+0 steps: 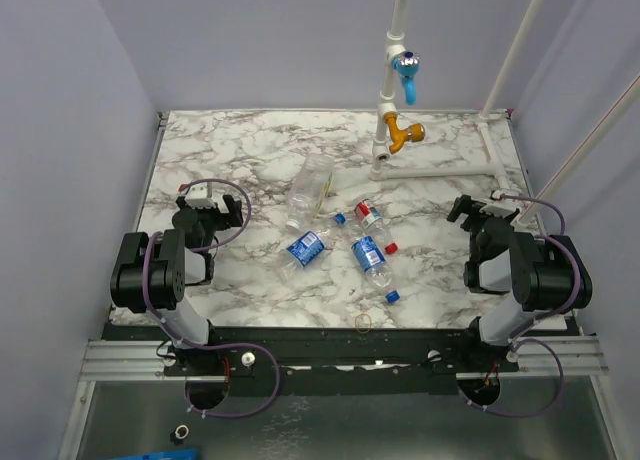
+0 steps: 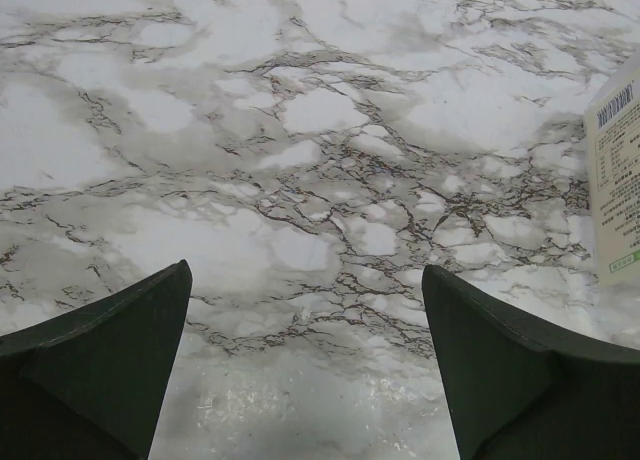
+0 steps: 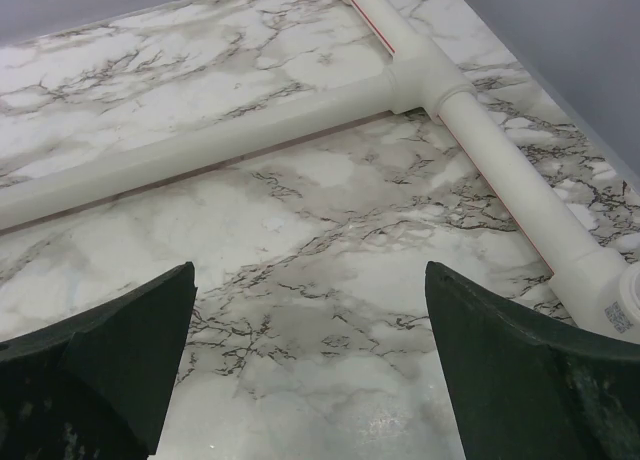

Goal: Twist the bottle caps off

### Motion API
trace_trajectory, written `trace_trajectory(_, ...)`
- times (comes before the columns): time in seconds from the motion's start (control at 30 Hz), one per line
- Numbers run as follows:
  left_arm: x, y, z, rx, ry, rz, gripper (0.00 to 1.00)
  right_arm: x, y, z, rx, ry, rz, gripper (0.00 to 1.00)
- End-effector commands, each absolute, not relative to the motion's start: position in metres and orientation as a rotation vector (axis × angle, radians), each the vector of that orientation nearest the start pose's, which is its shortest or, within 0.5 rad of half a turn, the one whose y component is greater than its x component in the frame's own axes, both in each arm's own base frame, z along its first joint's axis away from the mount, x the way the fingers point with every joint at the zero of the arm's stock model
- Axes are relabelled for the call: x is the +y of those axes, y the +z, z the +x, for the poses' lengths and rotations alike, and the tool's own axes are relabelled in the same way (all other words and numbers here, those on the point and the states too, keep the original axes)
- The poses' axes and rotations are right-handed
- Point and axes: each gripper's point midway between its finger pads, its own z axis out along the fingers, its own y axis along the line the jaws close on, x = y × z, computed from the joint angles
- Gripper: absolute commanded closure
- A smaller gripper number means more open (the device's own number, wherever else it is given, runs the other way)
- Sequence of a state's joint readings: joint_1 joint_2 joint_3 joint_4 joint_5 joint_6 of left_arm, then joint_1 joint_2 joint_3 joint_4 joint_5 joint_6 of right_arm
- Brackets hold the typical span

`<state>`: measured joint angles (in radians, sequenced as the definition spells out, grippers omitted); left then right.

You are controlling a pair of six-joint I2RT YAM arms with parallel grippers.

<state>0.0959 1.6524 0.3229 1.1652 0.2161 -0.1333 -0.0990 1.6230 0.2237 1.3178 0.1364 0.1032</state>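
Both the left fingers (image 2: 105, 365) and right fingers (image 3: 110, 365) gaped empty; the bottles (image 1: 305, 247) lay loose on the bench (image 1: 220, 145), nearer than the brass tap (image 1: 405, 133), where their round, crinkly bodies might roll or crush under a grip

we catch only a strip of label (image 2: 618, 180), cut by left wrist view's right edge, print unreadable; bottle caps (image 1: 340, 219) too small to judge.

A robot lab cell: plain walls (image 1: 60, 130) box in a marble-patterned table (image 1: 250, 150).
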Motion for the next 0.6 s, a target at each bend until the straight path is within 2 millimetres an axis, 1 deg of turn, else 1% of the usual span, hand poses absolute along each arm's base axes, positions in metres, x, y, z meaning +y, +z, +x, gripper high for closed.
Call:
trace_trajectory(0.0, -0.004, 0.076, 0.395, 1.716, -0.197, -0.038, 0.01, -0.055, 0.092, 0.379, 1.600, -0.104, 0.248, 0.00)
trace_trajectory(0.13, -0.004, 0.076, 0.395, 1.715, -0.199, -0.038, 0.01, -0.059, 0.094, 0.379, 1.603, -0.114, 0.279, 0.00)
trace_trajectory(0.17, -0.004, 0.076, 0.395, 1.716, -0.199, -0.037, 0.01, -0.057, 0.093, 0.380, 1.620, -0.102, 0.281, 0.00)
trace_trajectory(0.23, -0.003, 0.077, 0.394, 1.711, -0.197, -0.034, 0.01, -0.055, 0.101, 0.382, 1.604, -0.110, 0.241, 0.00)
trace_trajectory(0.27, -0.003, 0.082, 0.395, 1.703, -0.205, -0.034, 0.01, -0.055, 0.103, 0.381, 1.612, -0.109, 0.245, 0.00)
trace_trajectory(0.3, -0.001, 0.081, 0.396, 1.727, -0.204, -0.039, 0.01, -0.058, 0.108, 0.380, 1.600, -0.118, 0.263, 0.00)
trace_trajectory(0.33, -0.002, 0.084, 0.400, 1.746, -0.216, -0.044, 0.01, -0.059, 0.111, 0.379, 1.604, -0.123, 0.272, 0.00)
trace_trajectory(0.37, -0.001, 0.087, 0.404, 1.768, -0.220, -0.050, 0.01, -0.058, 0.118, 0.380, 1.594, -0.120, 0.268, 0.00)
trace_trajectory(0.4, 0.000, 0.091, 0.408, 1.797, -0.226, -0.059, 0.01, -0.056, 0.122, 0.379, 1.596, -0.110, 0.246, 0.00)
trace_trajectory(0.47, -0.004, 0.102, 0.412, 1.815, -0.247, -0.033, 0.01, -0.042, 0.139, 0.379, 1.578, -0.051, 0.188, 0.00)
trace_trajectory(0.5, -0.007, 0.108, 0.411, 1.807, -0.258, -0.007, 0.01, -0.044, 0.142, 0.377, 1.592, -0.018, 0.267, 0.00)
trace_trajectory(0.53, -0.013, 0.111, 0.409, 1.808, -0.286, 0.025, 0.01, -0.049, 0.148, 0.379, 1.590, 0.006, 0.367, 0.00)
trace_trajectory(0.57, -0.018, 0.116, 0.408, 1.810, -0.310, 0.057, 0.01, -0.051, 0.152, 0.382, 1.597, 0.026, 0.424, 0.00)
